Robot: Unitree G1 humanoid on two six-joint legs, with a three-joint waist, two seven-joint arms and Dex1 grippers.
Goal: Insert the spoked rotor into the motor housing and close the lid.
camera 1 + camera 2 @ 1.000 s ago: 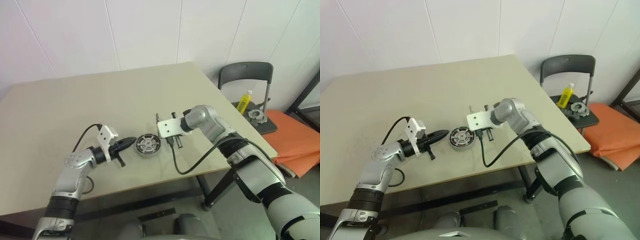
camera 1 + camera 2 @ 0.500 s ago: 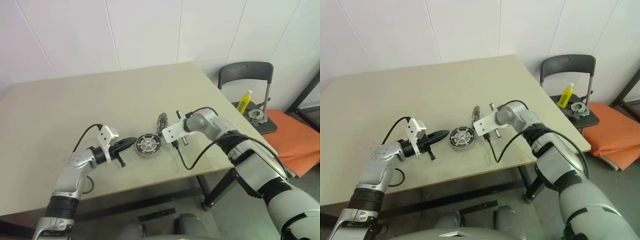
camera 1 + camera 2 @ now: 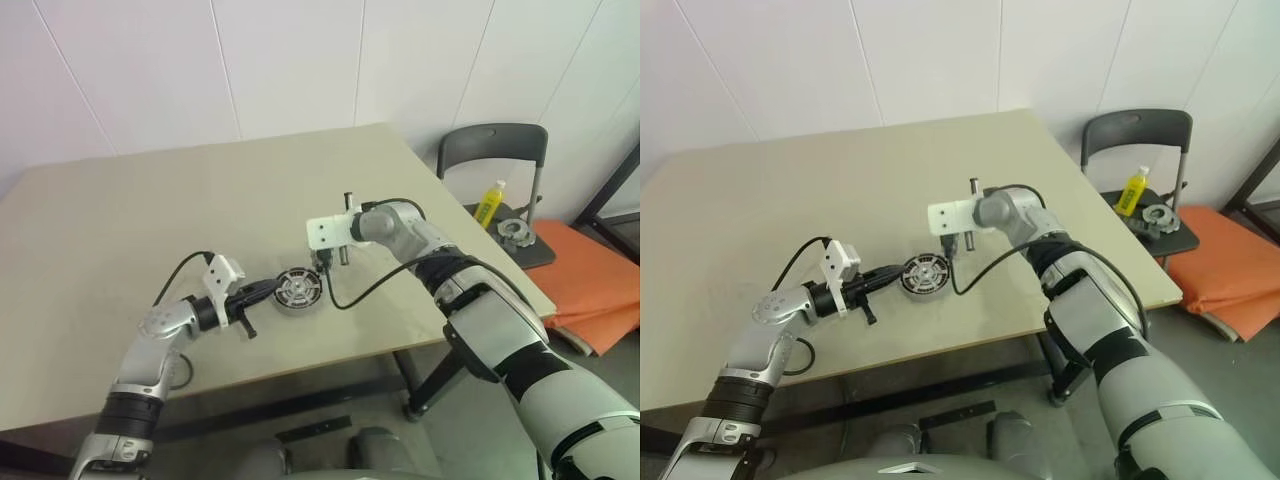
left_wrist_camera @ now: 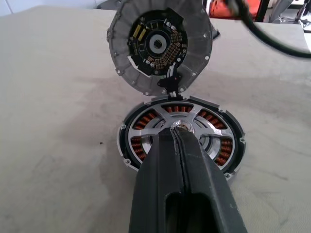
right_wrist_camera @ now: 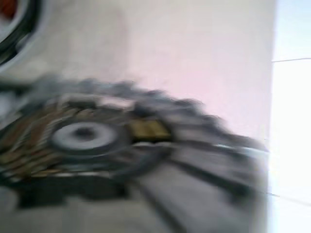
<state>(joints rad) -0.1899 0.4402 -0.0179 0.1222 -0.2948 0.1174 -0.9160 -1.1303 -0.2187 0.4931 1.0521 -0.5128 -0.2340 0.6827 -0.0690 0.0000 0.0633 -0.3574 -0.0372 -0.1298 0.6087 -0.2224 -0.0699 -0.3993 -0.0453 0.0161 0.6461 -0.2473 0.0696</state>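
The motor housing (image 3: 297, 289) lies flat on the tan table, its copper windings (image 4: 145, 121) showing. The spoked rotor (image 4: 194, 114) sits inside it. My left gripper (image 3: 268, 288) is shut and empty, and its tip (image 4: 177, 133) is at the housing's left rim. The lid (image 4: 160, 46) stands on edge, tilted above the housing's far rim, with its dark inner face toward the left wrist camera. My right gripper (image 3: 322, 262) is shut on the lid's upper part, just behind the housing. The right wrist view shows the lid (image 5: 97, 136) blurred and close.
The right wrist's black cable (image 3: 352, 288) loops down onto the table beside the housing. Off the table's right edge stands a dark chair (image 3: 490, 150) with a yellow bottle (image 3: 489, 203) and a metal part (image 3: 513, 230) on its seat. An orange cushion (image 3: 590, 280) lies beyond.
My right gripper has carried the lid left and forward, from the housing's right side to just behind it, and its wrist has turned. The left gripper has stayed at the housing.
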